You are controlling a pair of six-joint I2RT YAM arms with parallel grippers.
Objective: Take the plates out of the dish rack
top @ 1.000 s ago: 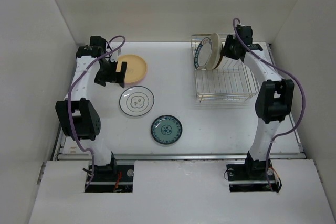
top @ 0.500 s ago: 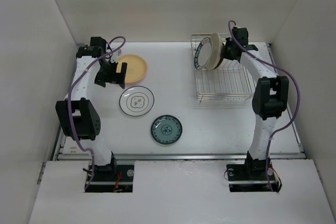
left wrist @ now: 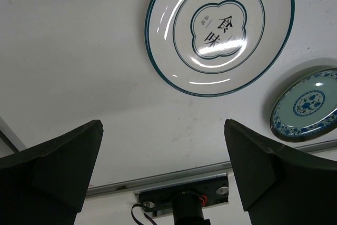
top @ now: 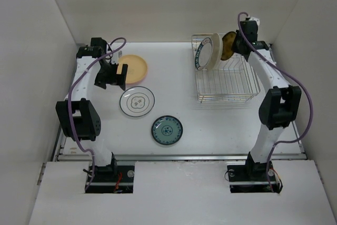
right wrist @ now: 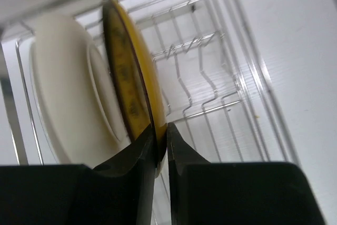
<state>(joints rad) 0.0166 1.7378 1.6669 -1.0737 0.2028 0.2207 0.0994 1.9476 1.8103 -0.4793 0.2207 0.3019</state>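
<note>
three plates (top: 137,101) on tabletop (top: 210,130) | right jaws clenched on mustard plate (right wrist: 126,77) | two more plates (top: 208,52) in dish rack (top: 226,85) | left jaws released

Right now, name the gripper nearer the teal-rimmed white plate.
Left. The left gripper hovers by the teal-rimmed plate; the right gripper is far off at the dish rack, holding a mustard plate.
</note>
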